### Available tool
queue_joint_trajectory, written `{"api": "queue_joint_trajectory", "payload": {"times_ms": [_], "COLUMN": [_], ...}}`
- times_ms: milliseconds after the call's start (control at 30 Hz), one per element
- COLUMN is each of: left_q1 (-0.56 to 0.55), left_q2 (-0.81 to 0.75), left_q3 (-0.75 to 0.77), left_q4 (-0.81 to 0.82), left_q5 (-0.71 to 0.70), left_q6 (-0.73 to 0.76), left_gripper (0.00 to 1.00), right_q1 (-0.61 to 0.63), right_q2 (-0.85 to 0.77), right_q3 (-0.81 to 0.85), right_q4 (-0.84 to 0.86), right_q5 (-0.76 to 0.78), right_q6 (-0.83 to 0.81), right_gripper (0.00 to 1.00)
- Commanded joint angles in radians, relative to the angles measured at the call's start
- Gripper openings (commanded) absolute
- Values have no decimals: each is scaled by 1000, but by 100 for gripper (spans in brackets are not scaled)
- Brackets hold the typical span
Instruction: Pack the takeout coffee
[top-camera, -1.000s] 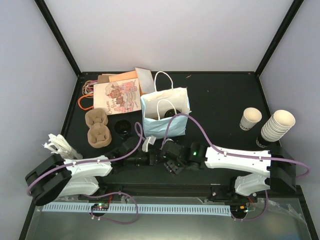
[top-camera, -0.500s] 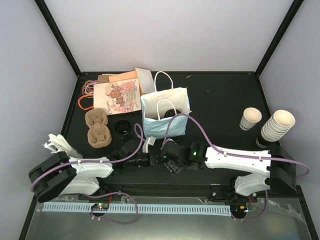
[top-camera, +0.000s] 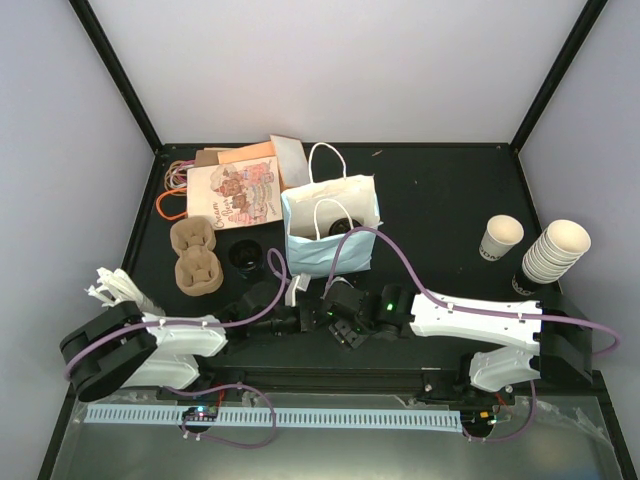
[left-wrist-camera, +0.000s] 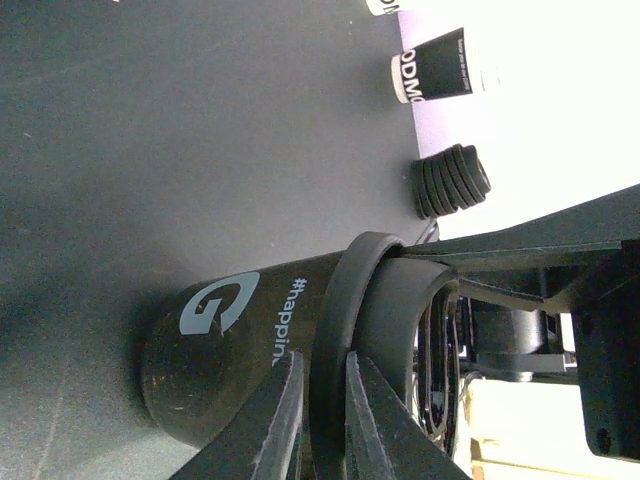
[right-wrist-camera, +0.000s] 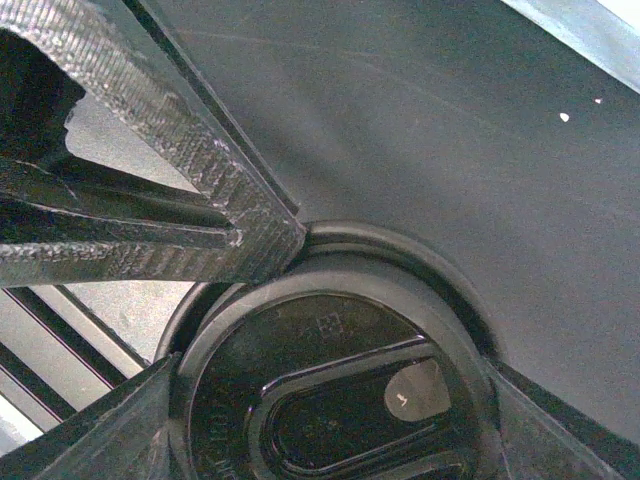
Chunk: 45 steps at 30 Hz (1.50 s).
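My left hand (left-wrist-camera: 322, 372) has just narrowed onto the rim of the lid (left-wrist-camera: 392, 300) while my right hand (top-camera: 338, 316) grips the coffee cup (left-wrist-camera: 225, 335), so packing looks close.

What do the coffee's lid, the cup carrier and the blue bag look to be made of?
Lid: black plastic, glossy; light glints off its moulded ridges.
Carrier: brown moulded pulp, matte, with soft rounded wells.
Bag: probably paper, pale blue, standing stiff with flat sides; its handles look like white cord.
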<state>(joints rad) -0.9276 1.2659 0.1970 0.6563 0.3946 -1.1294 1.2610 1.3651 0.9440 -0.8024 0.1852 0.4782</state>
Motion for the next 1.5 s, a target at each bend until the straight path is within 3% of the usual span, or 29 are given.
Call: {"api": "queue_joint_trajectory", "payload": {"times_ms": [0, 267, 600, 1167, 1467], "left_q1": [-45, -10, 1, 39, 63], "left_q2": [-8, -117, -70, 8, -45], "left_q3": [-13, 78, 162, 216, 199], "left_q4": [-345, -493, -407, -339, -276], "left_q5": [-33, -62, 9, 71, 68], "left_q6": [22, 85, 117, 162, 149], "left_gripper": [14, 22, 33, 43, 46], "right_q1": [19, 32, 39, 40, 40], "right_q2": [100, 87, 34, 45, 37], "right_q3": [-95, -99, -111, -105, -105], "right_q4": [41, 61, 28, 41, 34], "right_q5": [-164, -184, -153, -161, -151], "right_q6": [-21, -33, 3, -12, -6], "right_gripper": [75, 75, 75, 75, 75]}}
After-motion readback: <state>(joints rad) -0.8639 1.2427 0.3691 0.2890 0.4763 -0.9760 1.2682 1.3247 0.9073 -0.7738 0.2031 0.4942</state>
